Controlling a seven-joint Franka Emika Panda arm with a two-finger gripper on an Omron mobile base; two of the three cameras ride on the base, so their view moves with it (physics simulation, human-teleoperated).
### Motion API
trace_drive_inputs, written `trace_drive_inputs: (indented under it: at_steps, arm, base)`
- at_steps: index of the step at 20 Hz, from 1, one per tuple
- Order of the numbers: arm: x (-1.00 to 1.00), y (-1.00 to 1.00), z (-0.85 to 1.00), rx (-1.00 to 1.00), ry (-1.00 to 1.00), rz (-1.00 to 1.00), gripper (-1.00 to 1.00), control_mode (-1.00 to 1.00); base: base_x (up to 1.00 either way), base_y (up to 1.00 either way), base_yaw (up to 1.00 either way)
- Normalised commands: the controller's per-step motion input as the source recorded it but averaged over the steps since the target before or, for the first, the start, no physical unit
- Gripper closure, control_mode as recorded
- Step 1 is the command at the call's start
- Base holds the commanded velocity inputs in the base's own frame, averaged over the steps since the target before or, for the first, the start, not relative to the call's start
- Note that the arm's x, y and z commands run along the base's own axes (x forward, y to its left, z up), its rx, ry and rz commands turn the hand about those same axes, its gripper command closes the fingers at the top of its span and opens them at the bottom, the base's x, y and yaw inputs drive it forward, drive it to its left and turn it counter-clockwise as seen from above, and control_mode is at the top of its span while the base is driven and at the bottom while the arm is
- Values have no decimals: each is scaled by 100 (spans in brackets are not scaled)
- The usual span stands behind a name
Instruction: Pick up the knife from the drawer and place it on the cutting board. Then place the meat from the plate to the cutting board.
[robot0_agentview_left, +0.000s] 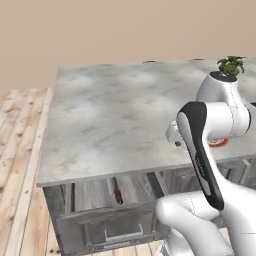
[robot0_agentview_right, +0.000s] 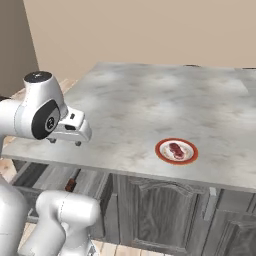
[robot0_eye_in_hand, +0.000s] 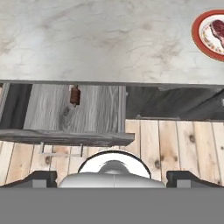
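Knife (robot0_agentview_left: 118, 195) lying in the pulled-out drawer (robot0_agentview_left: 100, 227), reddish-brown handle (robot0_eye_in_hand: 75, 95) sticking out from under the counter edge, blade hidden beneath the counter. Also seen in right base view as a dark-red stub (robot0_agentview_right: 70, 185) under the counter lip. Meat (robot0_agentview_right: 176, 149) sitting on the red-rimmed plate (robot0_agentview_right: 162, 155) on the grey marble counter (robot0_agentview_left: 115, 115), well apart from the drawer. Gripper (robot0_eye_in_hand: 112, 178) hovering above the counter's front edge, jaws spread wide, grasping nothing. Potted plant (robot0_agentview_left: 230, 66) at the far corner.
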Motion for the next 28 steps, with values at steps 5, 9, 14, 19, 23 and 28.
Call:
trace_drive_inputs:
  at_steps: [5, 9, 14, 19, 23, 28]
  arm:
    - [0, 0, 0, 0, 0, 0, -100, 100]
    - [0, 0, 0, 0, 0, 0, -100, 100]
    - [0, 0, 0, 0, 0, 0, -100, 100]
    - [0, 0, 0, 0, 0, 0, -100, 100]
    - [0, 0, 0, 0, 0, 0, -100, 100]
    - [0, 0, 0, 0, 0, 0, -100, 100]
  base:
    - [-54, -98, 0]
    - [1, -89, 0]
    - [67, -28, 11]
    - [42, 0, 28]
    - [12, 0, 39]
    - [-20, 0, 38]
